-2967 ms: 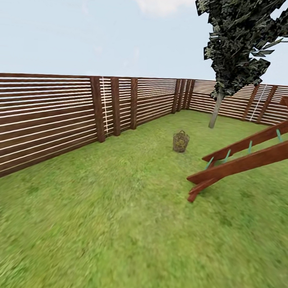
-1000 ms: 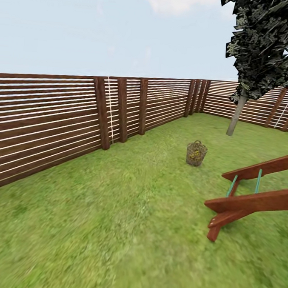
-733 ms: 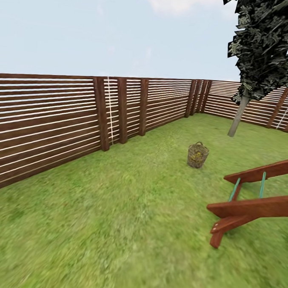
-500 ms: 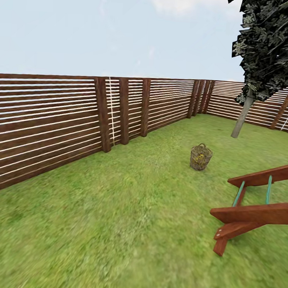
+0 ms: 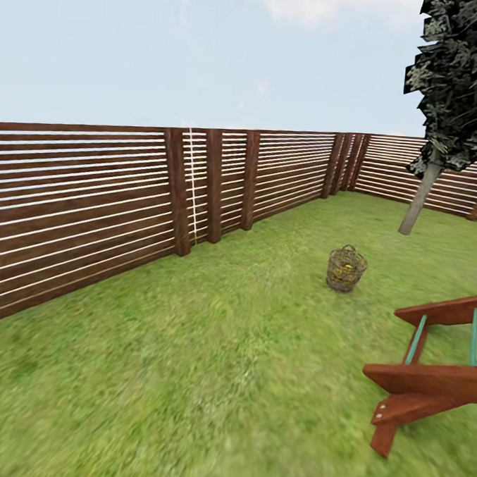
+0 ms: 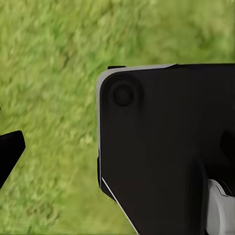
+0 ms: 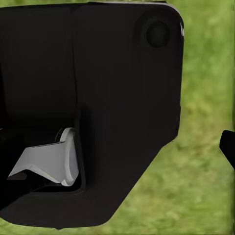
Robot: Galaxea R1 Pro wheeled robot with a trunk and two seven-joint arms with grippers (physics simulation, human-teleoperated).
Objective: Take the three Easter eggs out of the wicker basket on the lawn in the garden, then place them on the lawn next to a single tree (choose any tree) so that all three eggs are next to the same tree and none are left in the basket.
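One round wicker basket [image 5: 347, 269] of open tan weave stands on the lawn [image 5: 209, 364], short rough green grass. Inside it yellow shows (the Easter eggs, too small to count). Behind the basket, well apart, rises one tree [image 5: 418, 204] with a straight pale trunk. A brown slat fence [image 5: 114, 195] runs beyond the basket. Near the basket stands a reddish wooden frame [image 5: 428, 377]. Both pincers are apart.
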